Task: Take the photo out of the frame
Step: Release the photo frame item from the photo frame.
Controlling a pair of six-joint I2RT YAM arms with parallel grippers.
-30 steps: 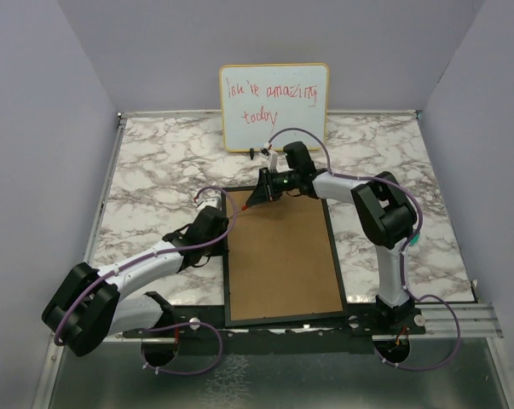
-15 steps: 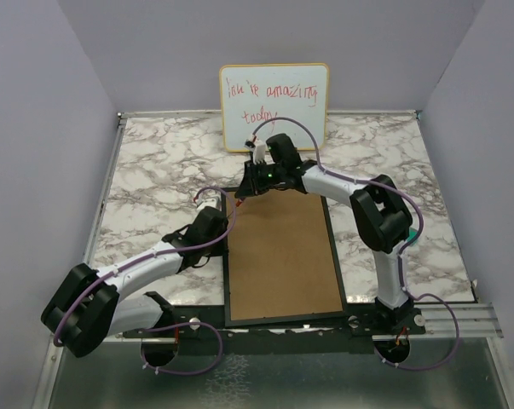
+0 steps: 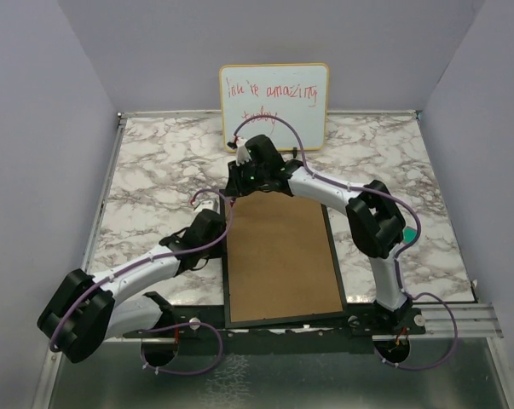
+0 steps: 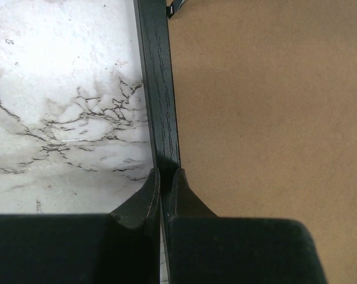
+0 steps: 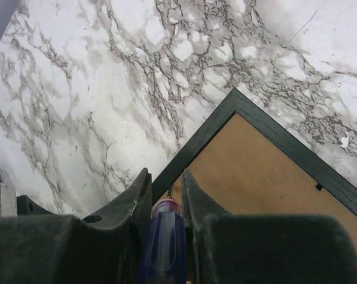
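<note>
Marble-patterned white-and-grey tabletop (image 3: 154, 170) sits between plain lilac-grey walls (image 3: 35, 128). The thin black rectangular frame (image 3: 282, 264) lies near its front, brown fibreboard back up. At its left rim the left gripper (image 4: 164, 177) is closed; at its far-left corner the right gripper (image 5: 165, 183) clamps a blue-and-red tool (image 5: 163, 236).

The frame (image 3: 282, 256) lies flat on the counter (image 3: 154, 162), brown back panel up. The left tool (image 3: 222, 228) meets its left edge. The right tool (image 3: 232, 189) is at its far-left corner. A whiteboard (image 3: 274, 94) stands behind.
</note>
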